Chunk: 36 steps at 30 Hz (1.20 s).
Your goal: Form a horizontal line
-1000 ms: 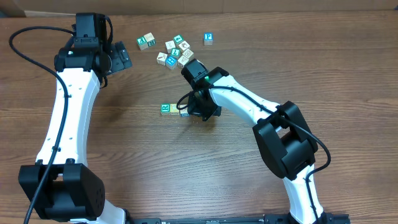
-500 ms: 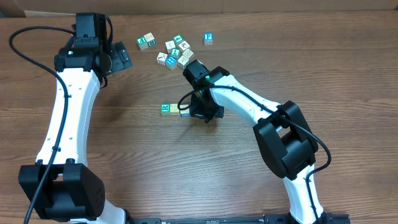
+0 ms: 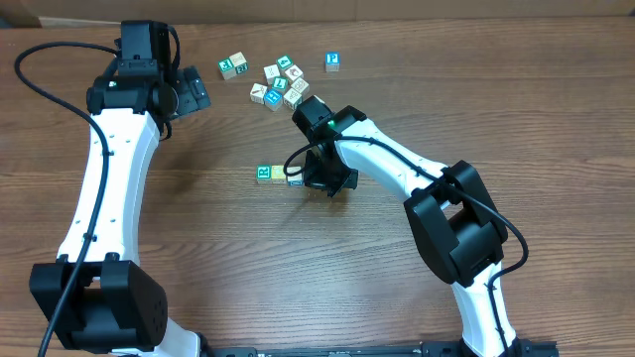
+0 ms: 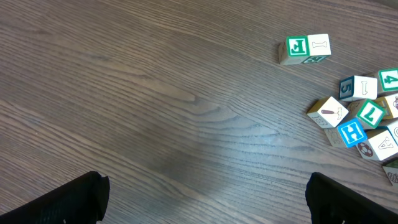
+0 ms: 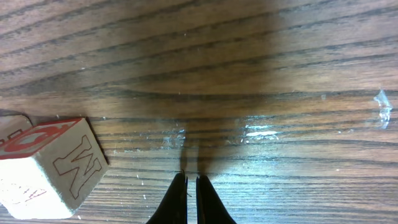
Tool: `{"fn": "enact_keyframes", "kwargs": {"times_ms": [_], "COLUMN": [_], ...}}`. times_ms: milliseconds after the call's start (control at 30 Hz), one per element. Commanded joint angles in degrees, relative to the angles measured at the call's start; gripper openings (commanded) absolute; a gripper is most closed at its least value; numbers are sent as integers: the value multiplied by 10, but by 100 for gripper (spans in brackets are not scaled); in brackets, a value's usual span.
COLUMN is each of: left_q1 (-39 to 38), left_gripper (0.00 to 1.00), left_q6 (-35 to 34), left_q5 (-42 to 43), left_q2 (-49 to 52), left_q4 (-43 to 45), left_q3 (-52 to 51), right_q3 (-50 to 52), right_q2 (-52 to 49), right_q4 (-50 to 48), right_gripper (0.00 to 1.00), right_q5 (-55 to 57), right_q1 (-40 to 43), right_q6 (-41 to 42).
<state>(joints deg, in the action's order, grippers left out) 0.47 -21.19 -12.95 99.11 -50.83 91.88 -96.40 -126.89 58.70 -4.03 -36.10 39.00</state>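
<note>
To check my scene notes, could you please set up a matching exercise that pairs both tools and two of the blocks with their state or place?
Things:
1. left tool
2. right tool
3. blue cube
4. block with red-outlined letter

States or places:
A. lying beside the shut tool, ungripped
B. jaws wide open, nothing between them
C. alone, apart from the cluster
D. jaws shut, holding nothing

Pairs: 1-B, 2-D, 3-C, 4-A

Overhead view evenly lit and sharp. Right wrist view: broad dark shadow and small glare streaks on the table.
</note>
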Motion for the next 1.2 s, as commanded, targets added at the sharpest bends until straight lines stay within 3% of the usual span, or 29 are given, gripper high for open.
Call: {"fn": "enact_keyframes", "kwargs": {"times_ms": [0,1167], "left_q1": [-1,-1], "left_gripper": [99,99], "left_q6": [2,2], "left_q5": [-10,-10], "left_q2": [2,2], "left_q4": [1,1], "left_q3": [1,1], "right_q3": [6,6], "right_q2": [15,15], "right_q4": [0,4], "right_gripper": [4,4], "right_q5": [5,-8], "right_q1": [1,1], "right_q6": [2,2]}}
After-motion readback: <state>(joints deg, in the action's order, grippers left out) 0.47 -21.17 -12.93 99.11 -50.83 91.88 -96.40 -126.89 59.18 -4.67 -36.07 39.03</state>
